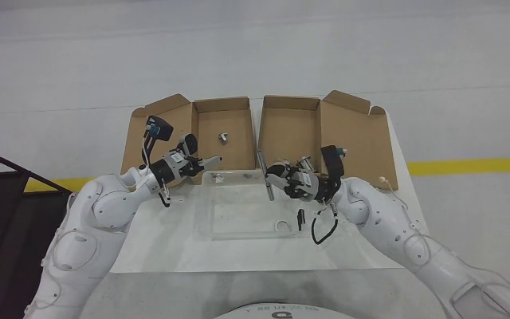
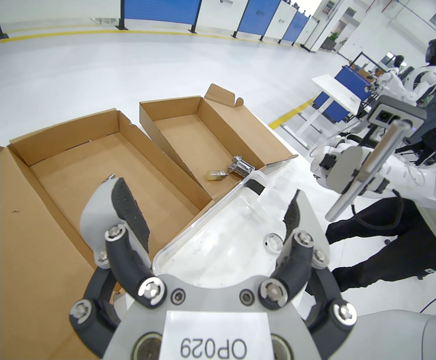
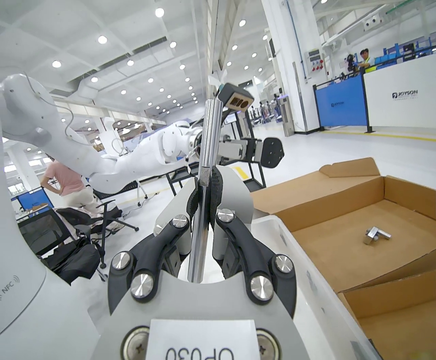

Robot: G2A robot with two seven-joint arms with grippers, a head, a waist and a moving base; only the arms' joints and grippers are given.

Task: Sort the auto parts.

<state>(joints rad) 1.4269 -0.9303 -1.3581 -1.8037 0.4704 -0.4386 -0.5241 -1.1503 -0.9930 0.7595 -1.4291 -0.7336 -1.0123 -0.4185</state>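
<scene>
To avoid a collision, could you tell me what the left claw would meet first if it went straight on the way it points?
Most likely the clear tray, near its rim by the farther cardboard box; the left claw is open and depth is unclear.

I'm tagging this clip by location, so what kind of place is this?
Likely a factory or industrial workshop floor: a yellow floor line, blue partition panels, and rows of ceiling lights set high overhead.

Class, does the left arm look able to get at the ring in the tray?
Probably yes. The left gripper is open at the edge of the tray, and the ring lies uncovered inside; the right gripper holds its rod off to one side.
</scene>
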